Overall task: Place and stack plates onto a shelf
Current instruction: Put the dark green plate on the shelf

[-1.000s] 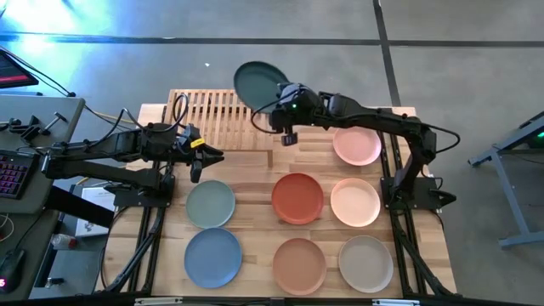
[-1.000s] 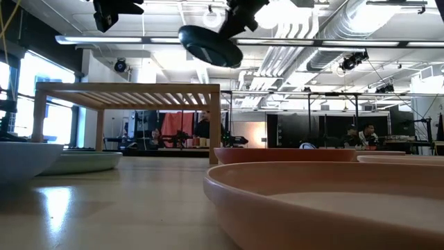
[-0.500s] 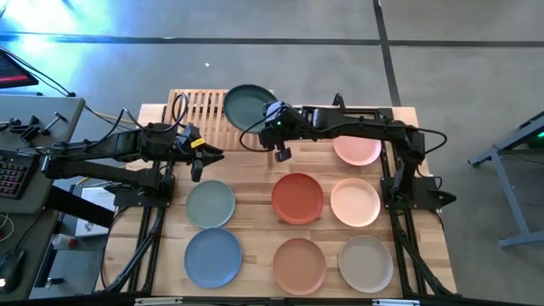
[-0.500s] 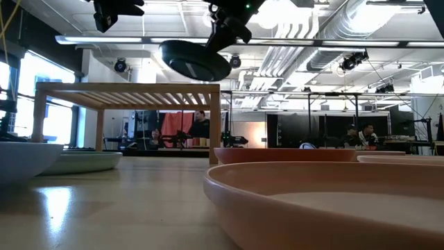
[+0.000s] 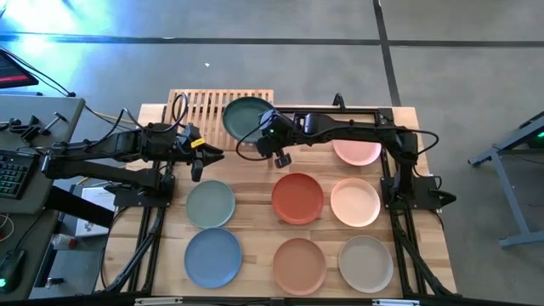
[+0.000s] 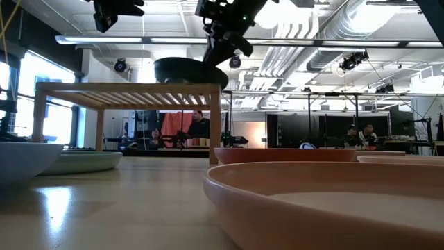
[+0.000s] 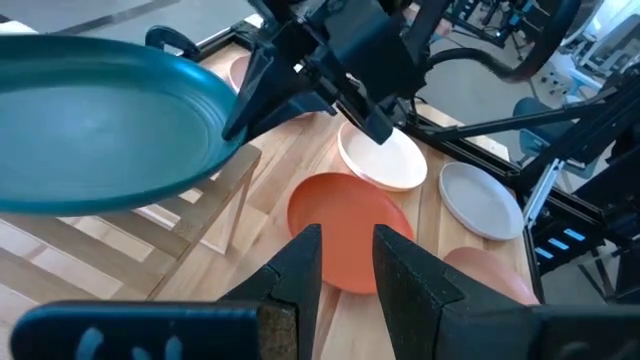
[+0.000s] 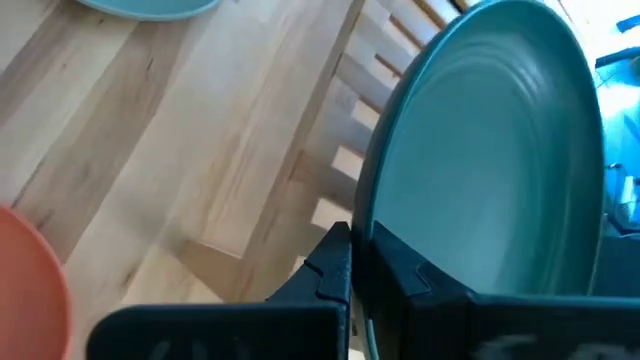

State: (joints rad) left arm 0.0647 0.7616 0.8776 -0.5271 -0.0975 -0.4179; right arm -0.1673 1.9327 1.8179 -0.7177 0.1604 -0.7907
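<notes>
Butcher-block counter (image 5: 255,183): seven plates beside the shelf (image 5: 208,115). Right hand (image 5: 270,138) clamps dark teal plate (image 5: 246,117) above shelf's right end. Left hand (image 5: 204,155), part-open, empty. Step: placing; next, lower, release.

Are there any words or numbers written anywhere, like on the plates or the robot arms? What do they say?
No readable text anywhere.
Dark teal plate in the right pincer: plain, no writing.
Other plates, such as the terracotta plate: plain.
Shelf: bare wood, no label.
Keyboard beside the table: keys too small to read.
</notes>
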